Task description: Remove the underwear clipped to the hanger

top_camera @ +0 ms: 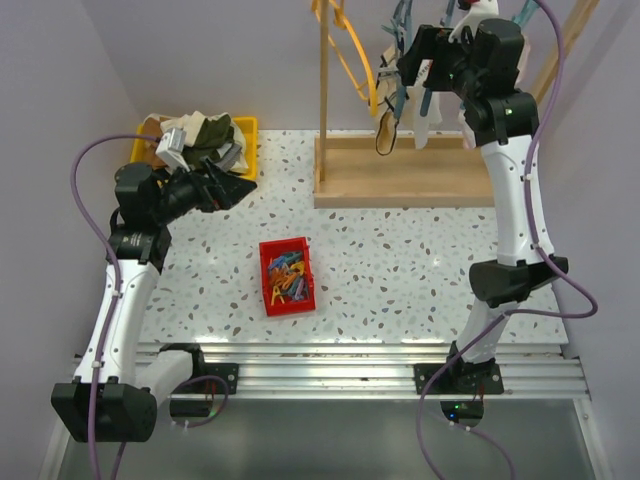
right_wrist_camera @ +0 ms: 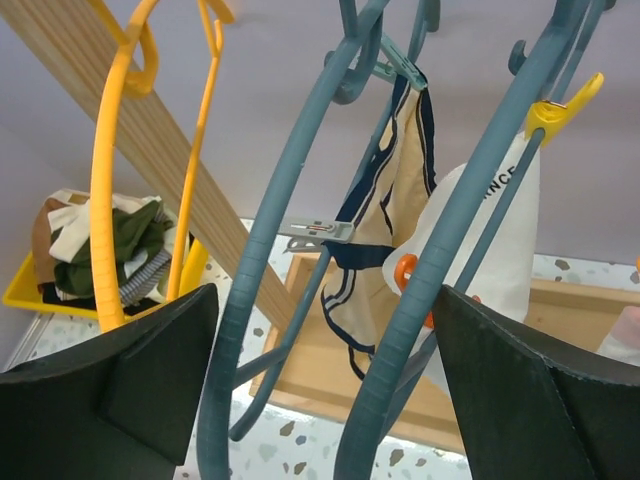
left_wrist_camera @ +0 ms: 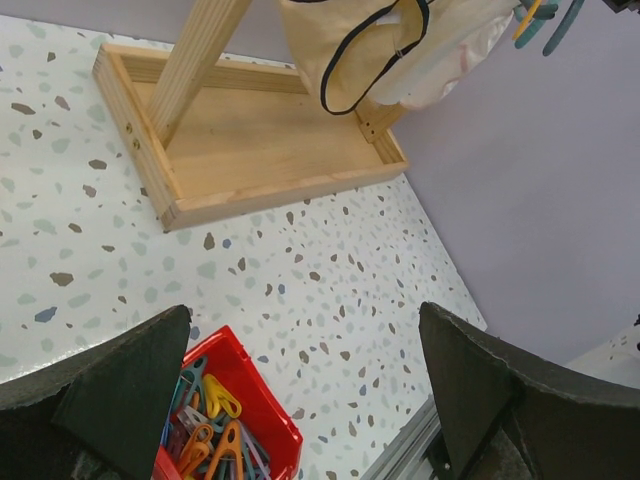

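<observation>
**Right arm up among the hangers, underwear clipped on**

Up on the wooden rack [top_camera: 400, 175], the cream underwear [right_wrist_camera: 388, 200] with navy trim hangs from a teal hanger [right_wrist_camera: 262, 250], pinched at its top by a teal clip [right_wrist_camera: 400, 72]. The right gripper [top_camera: 410, 60] is raised to the rack's hangers. Its fingers are spread wide with the teal bars between them, gripping nothing. A white garment [right_wrist_camera: 500, 230] hangs just beside the underwear under a yellow peg [right_wrist_camera: 560, 105]. A yellow hanger [right_wrist_camera: 105, 200] hangs further along the rack.

In front of the rack, on the table [top_camera: 400, 260], sits a red bin [top_camera: 268, 290] of clothes pegs [top_camera: 285, 275]. The left gripper [top_camera: 238, 187] hovers well off to the rack's left, fingers open and empty. It is near a yellow bin [top_camera: 247, 135] heaped with clothes [top_camera: 205, 135].
</observation>
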Tool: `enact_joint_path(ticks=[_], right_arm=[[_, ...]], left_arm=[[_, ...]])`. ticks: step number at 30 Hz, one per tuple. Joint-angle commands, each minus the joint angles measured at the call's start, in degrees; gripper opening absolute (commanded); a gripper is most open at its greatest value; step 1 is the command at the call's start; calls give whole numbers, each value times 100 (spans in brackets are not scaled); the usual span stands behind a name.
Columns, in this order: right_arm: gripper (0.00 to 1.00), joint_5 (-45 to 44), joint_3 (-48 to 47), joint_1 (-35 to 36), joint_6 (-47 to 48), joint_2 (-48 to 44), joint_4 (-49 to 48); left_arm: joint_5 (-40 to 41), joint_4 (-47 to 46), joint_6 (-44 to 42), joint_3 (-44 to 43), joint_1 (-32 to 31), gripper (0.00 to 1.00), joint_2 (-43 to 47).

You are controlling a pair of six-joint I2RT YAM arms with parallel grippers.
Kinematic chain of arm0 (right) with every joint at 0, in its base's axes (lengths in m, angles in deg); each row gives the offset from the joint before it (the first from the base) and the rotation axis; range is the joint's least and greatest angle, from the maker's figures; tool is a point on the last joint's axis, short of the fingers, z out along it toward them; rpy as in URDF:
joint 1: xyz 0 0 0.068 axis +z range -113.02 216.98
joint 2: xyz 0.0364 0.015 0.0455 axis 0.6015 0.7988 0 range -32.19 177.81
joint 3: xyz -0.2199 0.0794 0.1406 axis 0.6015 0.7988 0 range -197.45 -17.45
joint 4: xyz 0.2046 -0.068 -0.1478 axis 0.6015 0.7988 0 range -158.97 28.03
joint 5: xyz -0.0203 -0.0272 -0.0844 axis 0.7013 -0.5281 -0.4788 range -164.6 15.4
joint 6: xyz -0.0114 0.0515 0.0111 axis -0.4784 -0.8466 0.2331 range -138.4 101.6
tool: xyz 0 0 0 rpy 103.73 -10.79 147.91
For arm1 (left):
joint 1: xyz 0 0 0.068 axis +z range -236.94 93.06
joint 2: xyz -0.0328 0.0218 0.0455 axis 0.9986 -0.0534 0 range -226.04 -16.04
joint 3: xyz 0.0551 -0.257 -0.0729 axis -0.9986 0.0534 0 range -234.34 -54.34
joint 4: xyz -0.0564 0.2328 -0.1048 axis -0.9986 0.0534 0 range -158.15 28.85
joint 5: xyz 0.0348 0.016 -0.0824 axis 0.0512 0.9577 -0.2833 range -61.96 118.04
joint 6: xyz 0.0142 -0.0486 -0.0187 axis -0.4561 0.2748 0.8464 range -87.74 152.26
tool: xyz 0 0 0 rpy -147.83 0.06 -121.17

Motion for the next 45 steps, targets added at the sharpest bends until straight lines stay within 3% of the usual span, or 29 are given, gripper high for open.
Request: enact_joint_path(ticks=[1,5,9,18,25,36,45], right_arm=[[89,-257,63,-21,-45,-344,-33],[94,-831,229,-13,-27,-652,249],[98,-858,765,-13,26,-1021,275],[98,-752,1013,-30,-167,-1610,223],[98,-1613,424,-48,-580,-1277,407],[97,-1498,-235,-65,-1020,-547,372],[93,-1834,10,-91,-1837,-380,-410]], left_arm=[[-168,-105,-84,73,-16,100,-6],[-194,-176,-40,108,-16,100,12],[-203,-298,22,179,-16,100,38],[-247,-299,13,161,-25,100,-15],[-247,-272,4,170,-16,100,12],[-221,-237,-22,205,-16,100,-15],[-212,-237,-22,240,-16,100,3]])
